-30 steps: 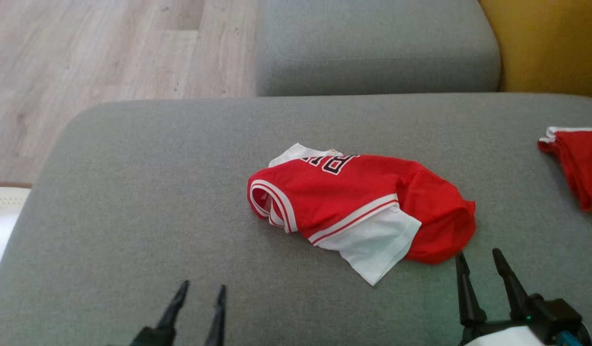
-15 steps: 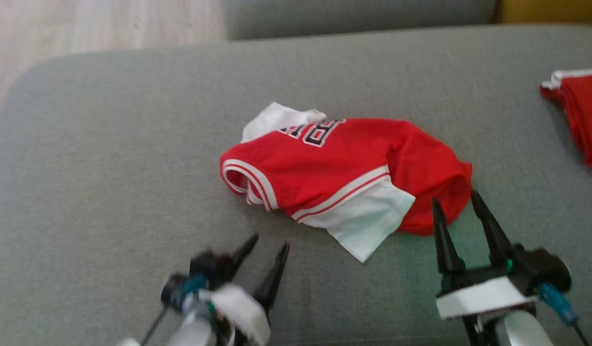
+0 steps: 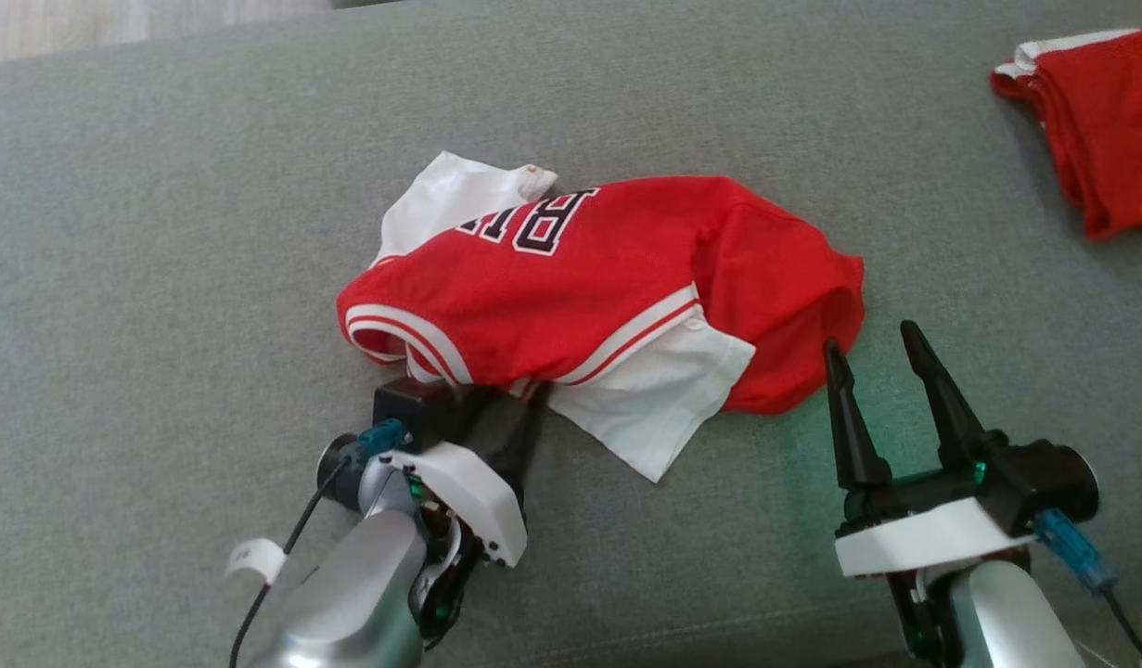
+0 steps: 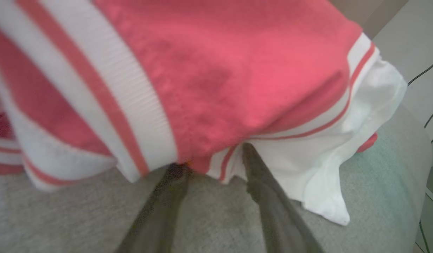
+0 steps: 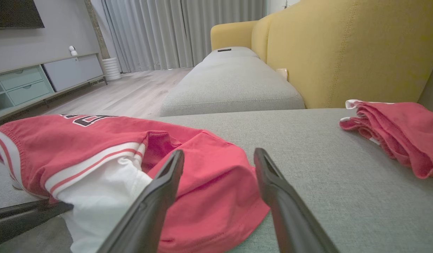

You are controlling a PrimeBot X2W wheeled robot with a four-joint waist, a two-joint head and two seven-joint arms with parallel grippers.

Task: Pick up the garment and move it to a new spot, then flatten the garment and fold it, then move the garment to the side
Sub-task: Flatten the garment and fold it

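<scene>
The garment [image 3: 580, 278], a red jersey with white sleeves, striped trim and dark letters, lies crumpled in the middle of the grey sofa cushion [image 3: 162, 232]. My left gripper [image 3: 510, 394] is at its near edge, by the striped armhole. In the left wrist view the garment [image 4: 220, 70] hangs over the left gripper [image 4: 211, 158], whose jaws are apart, with the tips touching or just under the hem. My right gripper [image 3: 869, 339] stands open just short of the garment's red right end. The right wrist view shows the garment [image 5: 96, 140] beyond the open right gripper [image 5: 219, 153].
A second red cloth [image 3: 1090, 121] lies bunched at the cushion's far right; it appears as the red cloth [image 5: 395, 130] in the right wrist view. A yellow backrest [image 5: 343, 52] rises behind it. Another grey cushion [image 5: 230, 84] and wooden floor [image 5: 132, 91] lie beyond.
The head camera has tilted down, shifting the whole picture. My left gripper has moved forward to the garment's near edge. My right gripper has come closer to the red end.
</scene>
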